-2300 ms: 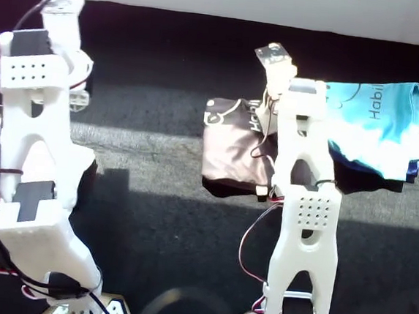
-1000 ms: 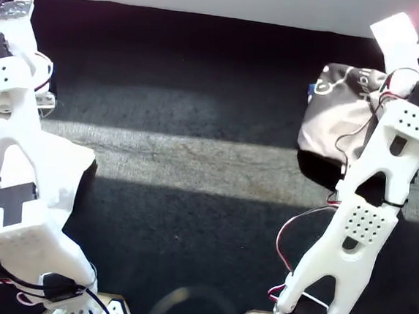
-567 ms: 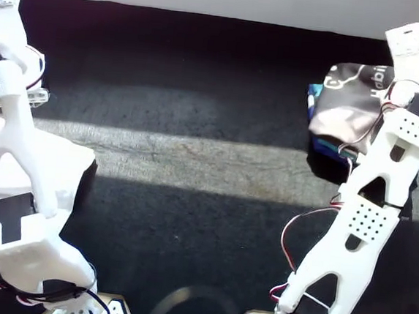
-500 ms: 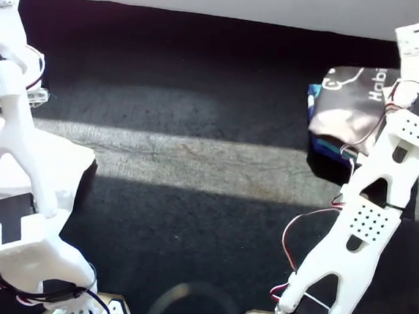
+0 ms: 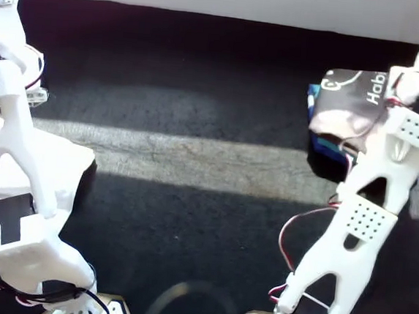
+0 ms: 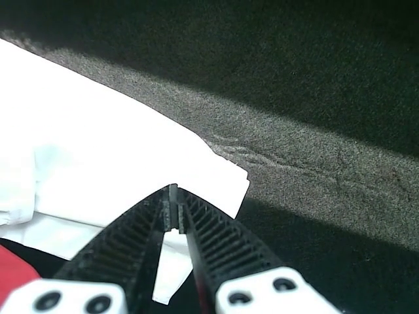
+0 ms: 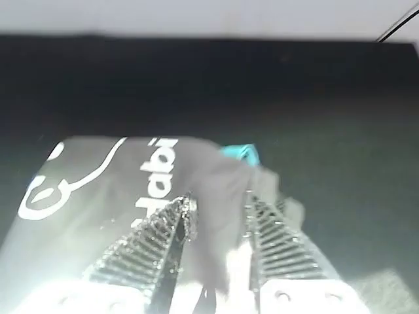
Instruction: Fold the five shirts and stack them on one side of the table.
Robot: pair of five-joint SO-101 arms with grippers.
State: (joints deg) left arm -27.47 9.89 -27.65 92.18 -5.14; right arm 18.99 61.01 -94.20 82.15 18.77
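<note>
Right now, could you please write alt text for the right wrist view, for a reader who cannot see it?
The right gripper, its jaws open, hangs over a folded grey shirt with white print. A teal shirt peeks out from under the grey one, both on a dark table, with a pale wall beyond.

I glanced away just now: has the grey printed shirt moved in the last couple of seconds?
Yes. The grey printed shirt moved right along the sunlit strip, from near its middle onto the blue shirt at the right.
</note>
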